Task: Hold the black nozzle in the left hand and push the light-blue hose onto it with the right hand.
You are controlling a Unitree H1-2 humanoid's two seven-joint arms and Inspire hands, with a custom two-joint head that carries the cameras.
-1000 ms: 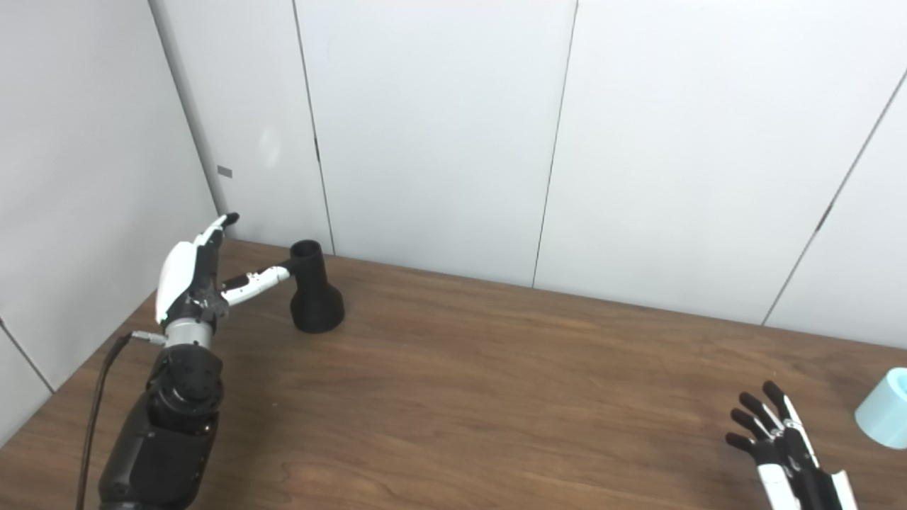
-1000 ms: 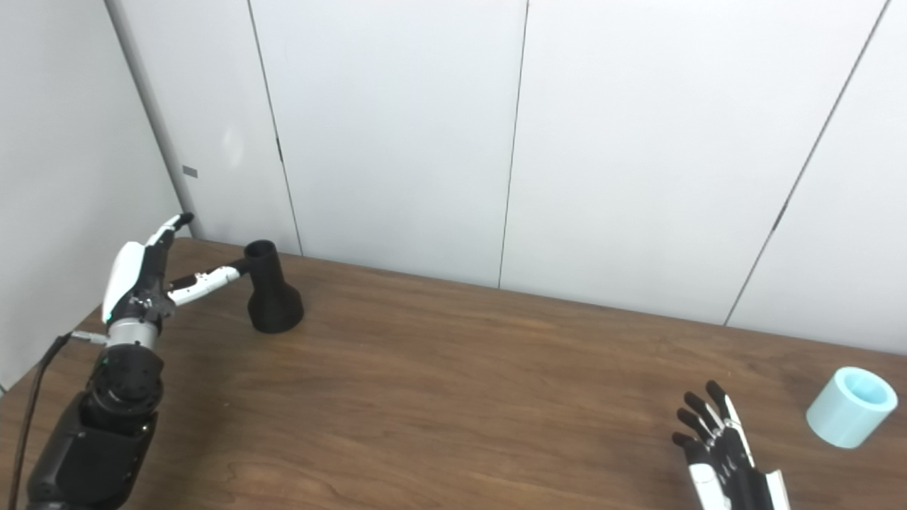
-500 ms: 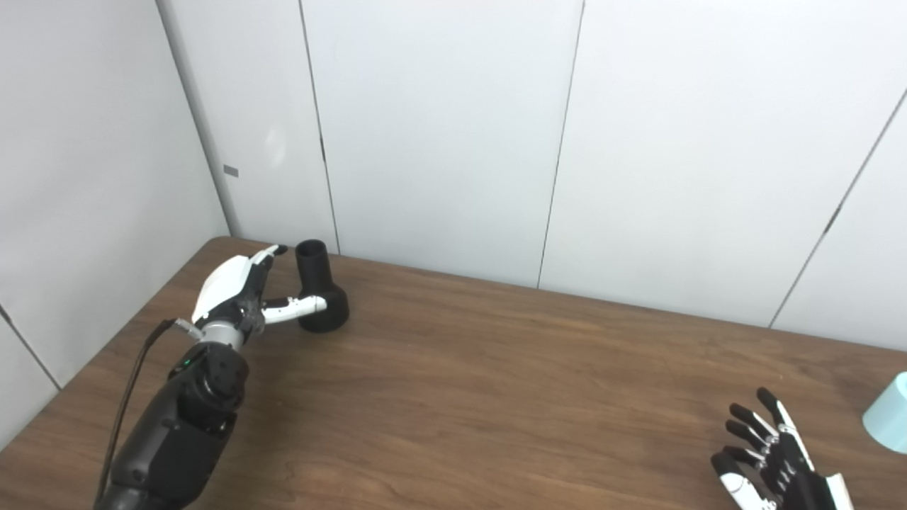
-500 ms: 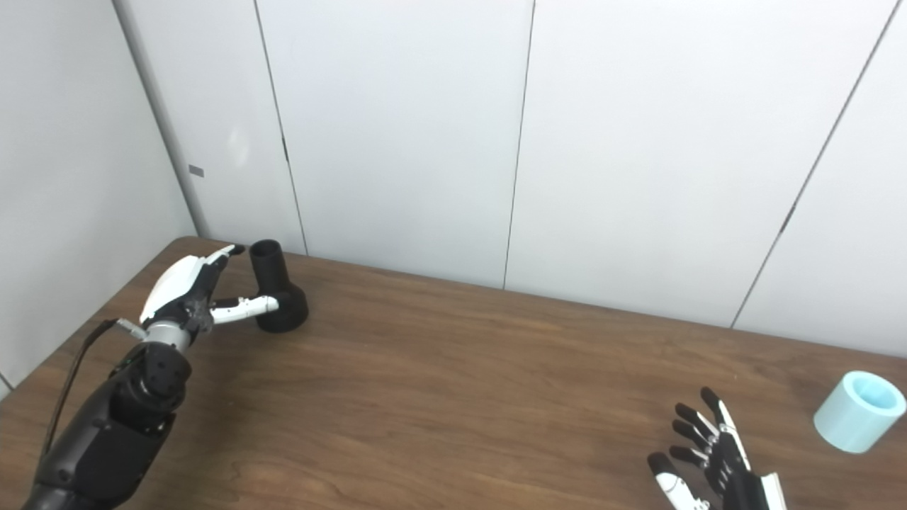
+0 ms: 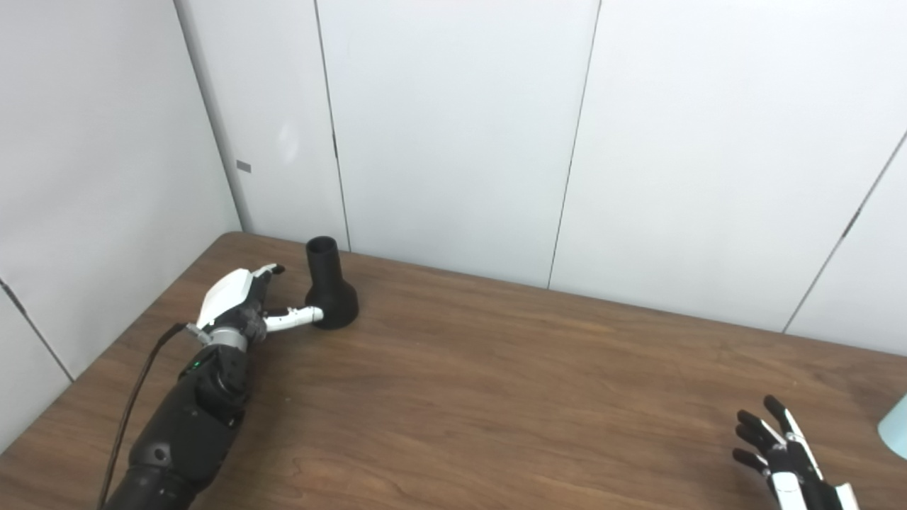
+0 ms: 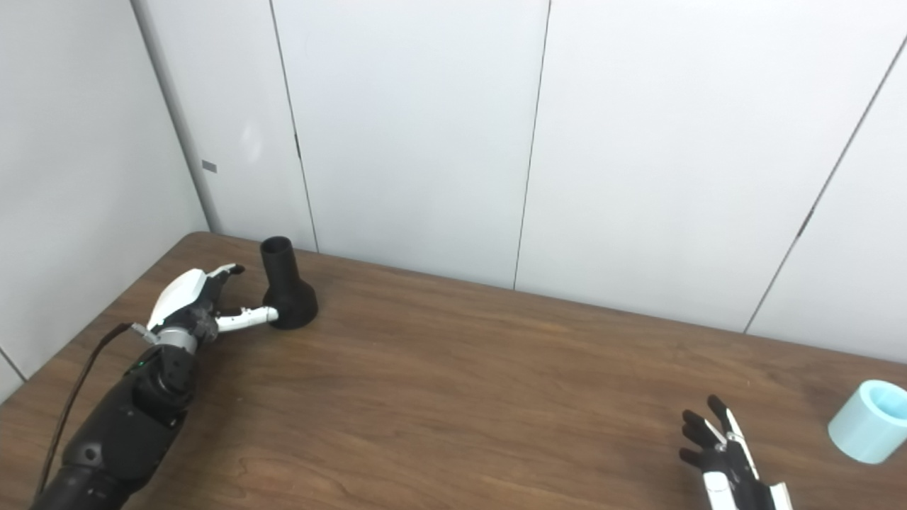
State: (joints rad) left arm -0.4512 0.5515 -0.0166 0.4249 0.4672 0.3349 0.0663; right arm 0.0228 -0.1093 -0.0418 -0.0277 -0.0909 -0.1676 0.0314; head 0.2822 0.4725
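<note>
The black nozzle (image 5: 329,287) stands upright on its flared base near the table's far left corner. My left hand (image 5: 241,304) is open just to its left, thumb stretched out so its tip reaches the nozzle's base while the fingers point toward the neck without closing on it. The light-blue hose (image 6: 870,421), a short cylinder, lies on the table at the far right. My right hand (image 6: 723,453) is open at the bottom right, fingers spread, well to the left of the hose and apart from it.
The wooden table (image 5: 496,397) meets white wall panels (image 5: 453,142) close behind the nozzle and a side wall on the left. A black cable (image 5: 131,418) runs along my left forearm.
The camera has shifted. My left hand has dropped from a raised pose down beside the nozzle's base. My right hand has sunk lower in the picture, its fingers still spread.
</note>
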